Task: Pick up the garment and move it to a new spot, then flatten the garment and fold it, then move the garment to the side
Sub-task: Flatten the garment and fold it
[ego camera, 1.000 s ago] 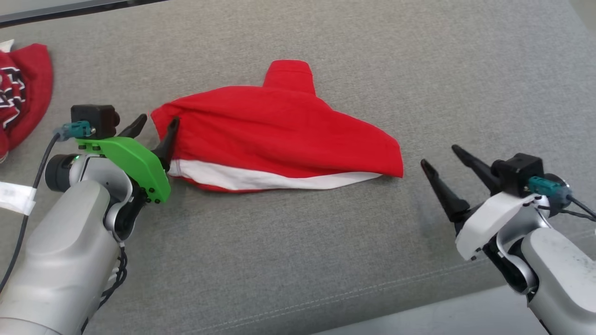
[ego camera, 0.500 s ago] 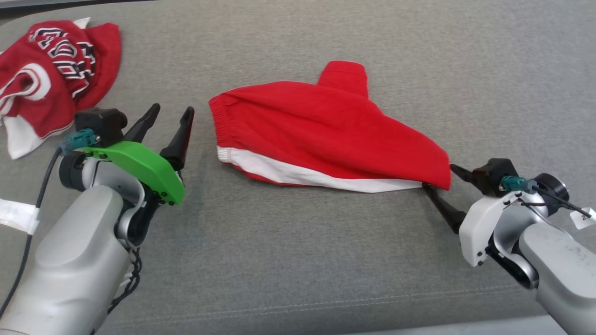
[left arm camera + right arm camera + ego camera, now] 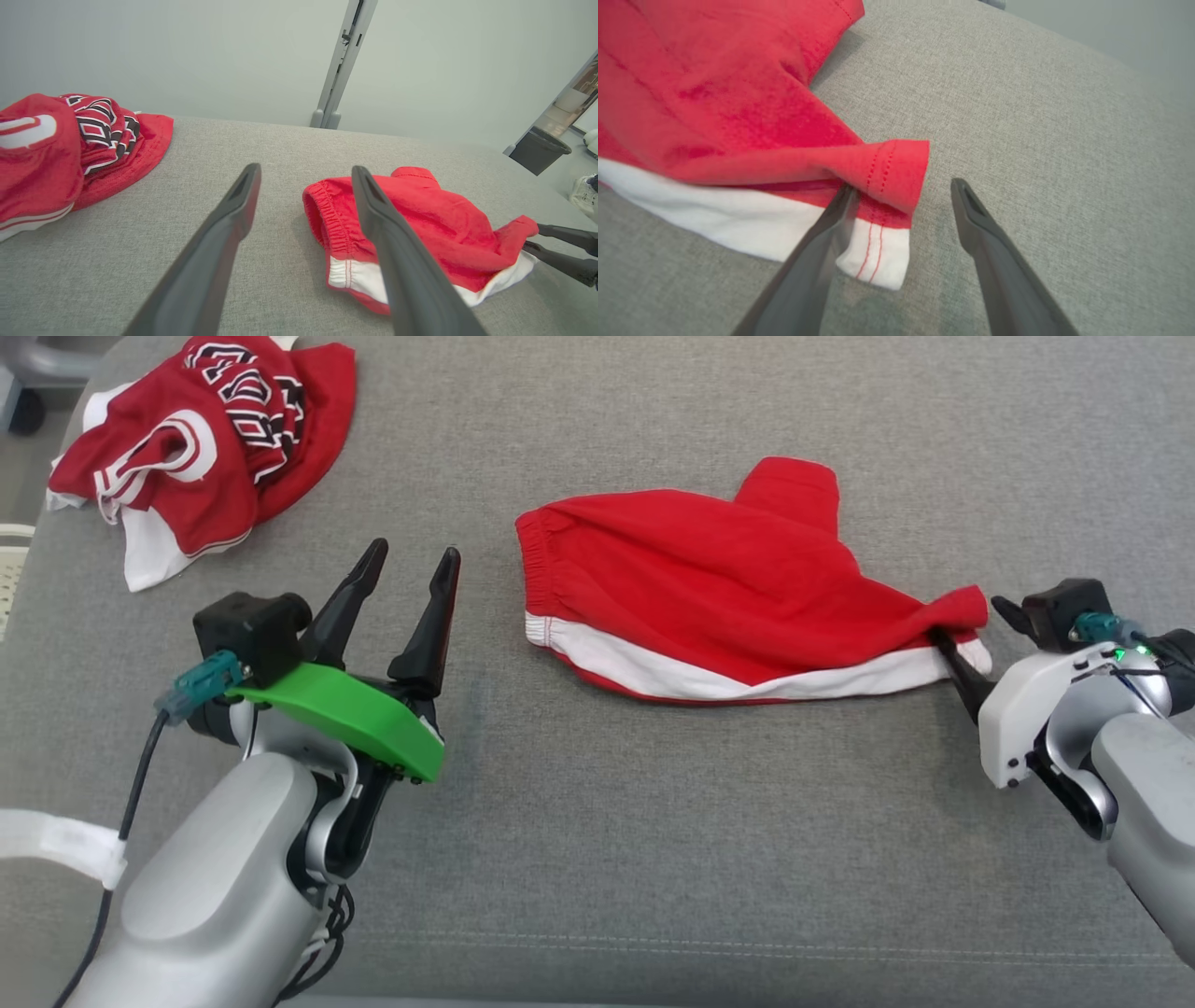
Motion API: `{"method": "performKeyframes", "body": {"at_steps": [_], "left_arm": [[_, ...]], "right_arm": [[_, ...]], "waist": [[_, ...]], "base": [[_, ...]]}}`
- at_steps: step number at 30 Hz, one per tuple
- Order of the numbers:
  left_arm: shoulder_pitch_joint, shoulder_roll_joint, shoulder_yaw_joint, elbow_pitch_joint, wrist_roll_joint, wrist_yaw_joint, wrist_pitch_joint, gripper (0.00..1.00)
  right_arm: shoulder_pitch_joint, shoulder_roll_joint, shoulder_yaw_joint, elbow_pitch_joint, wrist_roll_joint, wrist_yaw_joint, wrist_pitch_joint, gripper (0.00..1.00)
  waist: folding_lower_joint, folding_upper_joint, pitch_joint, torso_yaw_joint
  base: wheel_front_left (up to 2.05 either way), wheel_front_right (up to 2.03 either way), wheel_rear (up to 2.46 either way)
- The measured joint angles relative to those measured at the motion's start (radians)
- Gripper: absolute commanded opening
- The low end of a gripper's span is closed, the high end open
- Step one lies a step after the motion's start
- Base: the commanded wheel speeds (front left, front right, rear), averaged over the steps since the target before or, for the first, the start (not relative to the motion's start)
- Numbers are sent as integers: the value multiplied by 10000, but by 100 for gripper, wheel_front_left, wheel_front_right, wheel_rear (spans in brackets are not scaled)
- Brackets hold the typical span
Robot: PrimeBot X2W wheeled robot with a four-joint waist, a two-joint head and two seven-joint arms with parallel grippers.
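Note:
The garment (image 3: 205,439), a red jersey with black white-outlined letters, lies crumpled at the far left of the grey surface, also in the left wrist view (image 3: 56,149). My left gripper (image 3: 415,553) is open and empty, between the jersey and a plain red cloth with a white band (image 3: 728,579); its fingers (image 3: 304,170) point past the cloth's elastic edge. My right gripper (image 3: 966,621) is open at the cloth's right corner. In the right wrist view (image 3: 903,186) one finger is tucked into the folded hem (image 3: 887,177) and the other stands beside it over the bare grey surface.
The grey padded surface (image 3: 653,859) has a stitched seam near its front edge and ends at the left beside the jersey. A wall, a grey post (image 3: 341,60) and a dark bin (image 3: 537,149) lie beyond the far edge.
The head camera has swung left, bringing more of the jersey into view. My left gripper has come off the red cloth's elastic edge. My right gripper has reached the cloth's right corner and bunched it.

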Motion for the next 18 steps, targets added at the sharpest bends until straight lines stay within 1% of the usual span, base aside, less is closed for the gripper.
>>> {"method": "performKeyframes", "body": {"at_steps": [3,6,8,10,14,18], "left_arm": [[285,13,77,-389,-2,224,-73,100],[624,19,130,-658,-46,391,-134,100],[830,12,151,-792,-121,454,-176,100],[960,4,148,-930,-123,510,-192,100],[1228,-25,174,-1174,-165,614,-265,100],[1518,-4,221,-1360,-165,763,-328,100]], "right_arm": [[-187,94,-38,303,207,0,-190,100],[-214,144,8,462,466,0,-291,100],[-230,130,27,677,481,0,-380,97],[-269,132,19,846,502,0,-443,100],[-316,301,-301,861,851,0,-888,100],[-298,454,-1005,780,988,0,-1494,100]], "waist": [[0,0,47,100],[0,0,41,45],[0,0,21,-44],[0,0,1,-132],[0,0,-58,-303],[0,0,-156,-529]], "base": [[0,0,0],[0,0,0],[0,0,0],[0,0,0],[0,0,0],[0,0,0]]}}
